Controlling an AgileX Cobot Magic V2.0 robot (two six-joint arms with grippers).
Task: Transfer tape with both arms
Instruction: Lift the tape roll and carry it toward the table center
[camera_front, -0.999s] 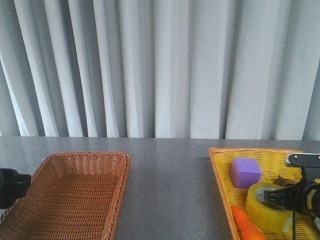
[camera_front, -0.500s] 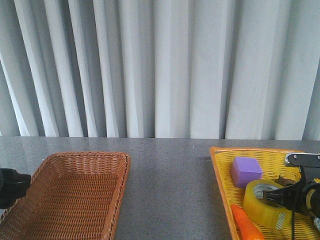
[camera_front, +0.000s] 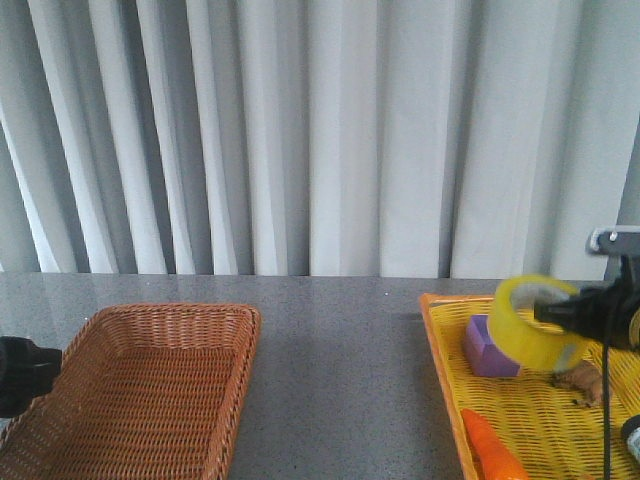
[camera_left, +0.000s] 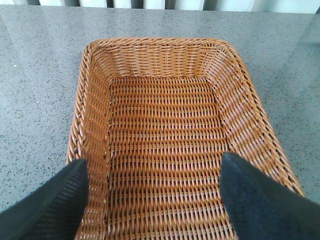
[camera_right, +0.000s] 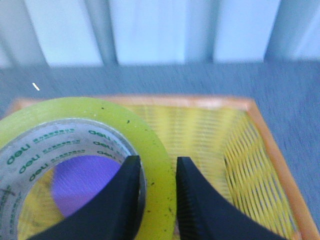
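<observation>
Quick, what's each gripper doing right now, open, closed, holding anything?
Left gripper: open, holding nothing, above the wicker basket.
Right gripper: closed on the wall of the tape, roll lifted above the yellow tray.

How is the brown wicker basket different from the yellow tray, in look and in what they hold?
The brown wicker basket is woven of orange-brown cane with deep walls; the yellow tray is bright mesh with an orange rim and looks shallower. The basket holds nothing, while the tray holds a purple cube and an orange object. The basket sits on the left, the tray on the right. Both rest on the grey table.
</observation>
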